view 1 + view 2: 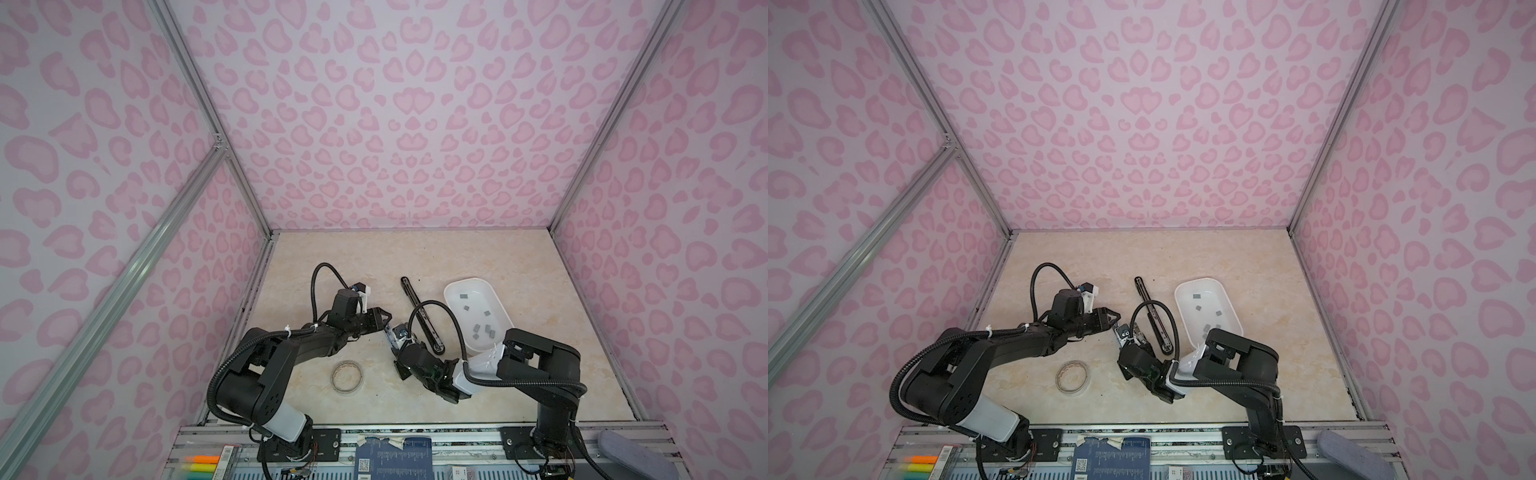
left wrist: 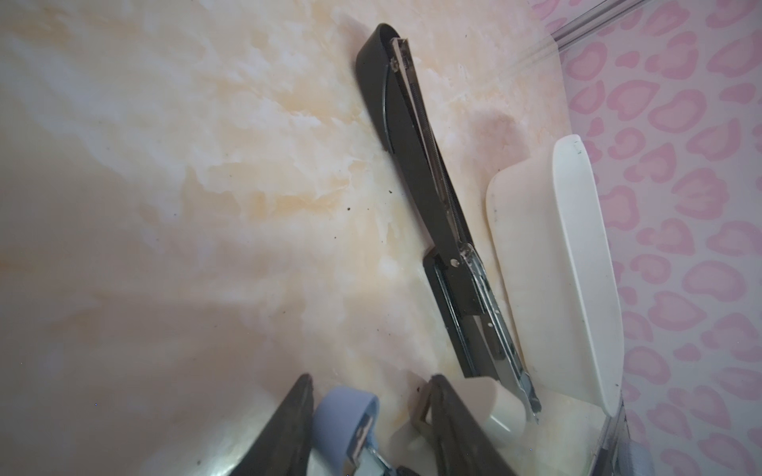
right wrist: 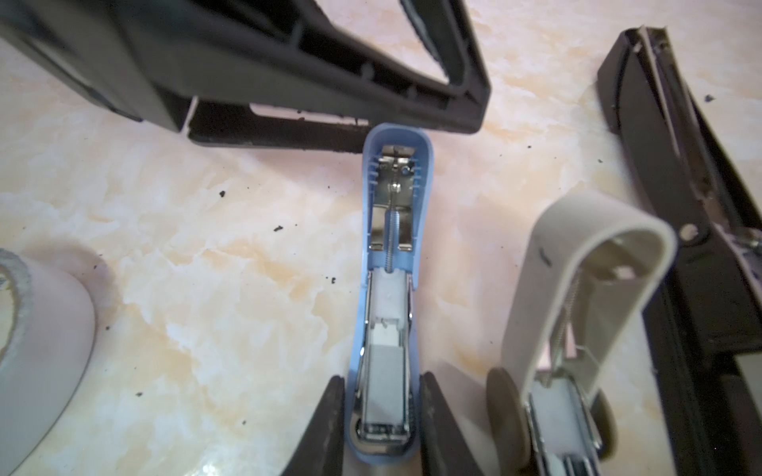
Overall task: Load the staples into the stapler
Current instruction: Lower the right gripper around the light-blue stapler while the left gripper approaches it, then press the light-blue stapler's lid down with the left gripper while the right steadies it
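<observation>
Your right jaws pinch the blue stapler (image 3: 389, 288) at its base, steadying the staples (image 3: 385, 379); left jaws at 10 o'clock straddle its lid (image 2: 342, 416), spread, apparently to close it.

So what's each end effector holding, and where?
Right end effector: blue stapler, by its base. Left end effector: nothing, open around the lid tip.

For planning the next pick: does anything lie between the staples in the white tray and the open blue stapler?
Yes. The long black stapler and the small beige stapler both lie between the staples in the tray and the blue stapler.
</observation>
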Tool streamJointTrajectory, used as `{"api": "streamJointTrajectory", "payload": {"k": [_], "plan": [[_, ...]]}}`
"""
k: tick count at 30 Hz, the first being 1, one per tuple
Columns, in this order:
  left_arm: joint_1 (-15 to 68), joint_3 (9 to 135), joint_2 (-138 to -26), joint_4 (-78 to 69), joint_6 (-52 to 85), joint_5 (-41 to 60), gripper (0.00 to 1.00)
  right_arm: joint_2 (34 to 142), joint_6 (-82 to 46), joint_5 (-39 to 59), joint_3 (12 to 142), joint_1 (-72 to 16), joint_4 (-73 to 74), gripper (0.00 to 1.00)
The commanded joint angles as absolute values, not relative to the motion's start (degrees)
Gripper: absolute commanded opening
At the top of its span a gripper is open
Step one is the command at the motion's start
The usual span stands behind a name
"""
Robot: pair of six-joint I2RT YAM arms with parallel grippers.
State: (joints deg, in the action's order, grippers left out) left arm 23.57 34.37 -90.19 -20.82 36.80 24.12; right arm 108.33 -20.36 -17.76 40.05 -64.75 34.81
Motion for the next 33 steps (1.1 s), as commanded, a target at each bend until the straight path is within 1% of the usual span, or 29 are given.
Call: {"api": "streamJointTrajectory", "payload": {"k": [1, 6, 10, 33], "plan": [[23.5, 35.2, -90.9, -23.4, 36.3, 27.9, 0.45, 109.3, -20.5, -16.2, 40.0, -64.3, 28.8, 0.09], [23.5, 35.0, -91.1, -24.5, 35.9, 30.7, 0.41, 109.9, -20.9, -15.7, 40.7, -63.7, 29.0, 0.08], [23.6, 34.4, -90.3, -24.8, 35.5, 31.6, 0.39, 110.7, -21.7, -15.2, 41.0, -63.0, 29.7, 0.07], [25.0, 29.9, -87.1, -26.6, 34.1, 31.5, 0.38, 111.4, -19.6, -16.7, 43.1, -62.7, 28.7, 0.06]]}}
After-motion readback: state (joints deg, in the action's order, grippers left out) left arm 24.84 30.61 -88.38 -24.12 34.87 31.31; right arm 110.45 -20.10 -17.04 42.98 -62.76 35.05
